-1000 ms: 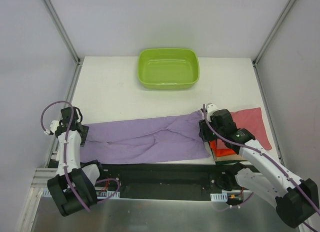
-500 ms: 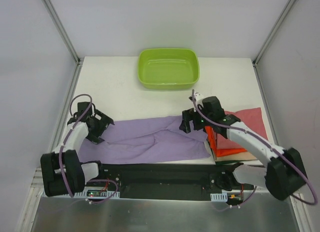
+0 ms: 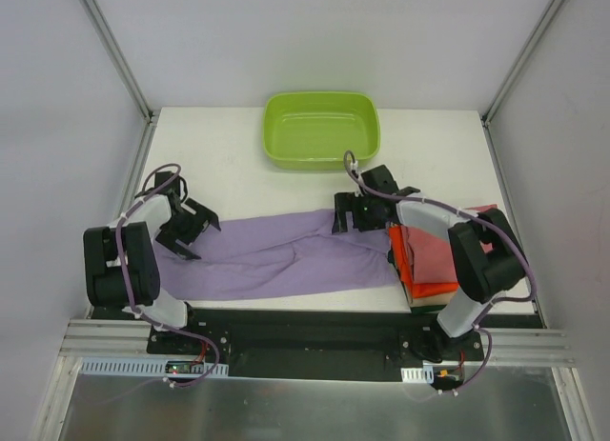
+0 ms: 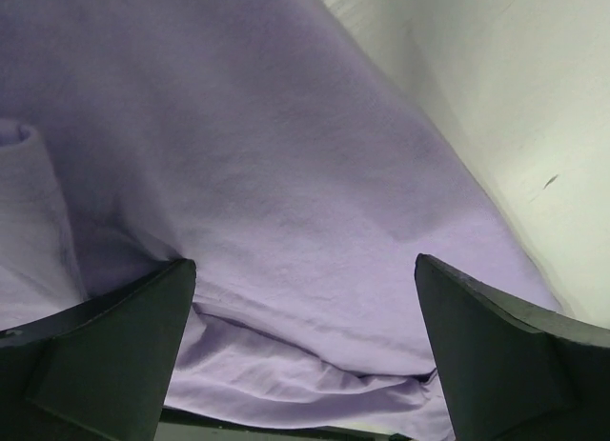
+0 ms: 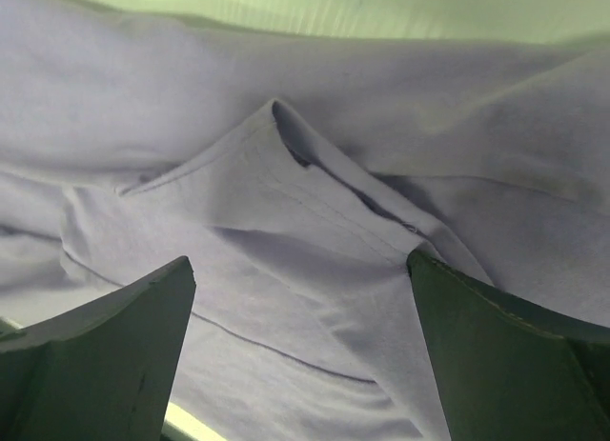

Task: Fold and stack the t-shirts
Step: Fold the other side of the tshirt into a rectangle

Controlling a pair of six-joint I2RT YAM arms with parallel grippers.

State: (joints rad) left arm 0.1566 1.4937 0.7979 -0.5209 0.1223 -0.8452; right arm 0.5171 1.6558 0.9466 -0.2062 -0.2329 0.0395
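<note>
Left gripper (image 3: 195,235) and right gripper (image 3: 351,221), jaws spread, hang over the lilac t-shirt (image 3: 286,262) along the tabletop (image 3: 229,165) near edge.

place: robot lab cell | evidence: aluminium frame (image 3: 112,49), white walls (image 3: 315,31)

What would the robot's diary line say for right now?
left gripper: open, above lilac t-shirt | right gripper: open, above lilac t-shirt | folded orange t-shirt: at its right end

Plain lilac t-shirt (image 3: 286,255) across the near middle, orange-red t-shirt (image 3: 424,265) at the right, lime-green tub (image 3: 321,129) far, white bench (image 3: 219,165)
</note>
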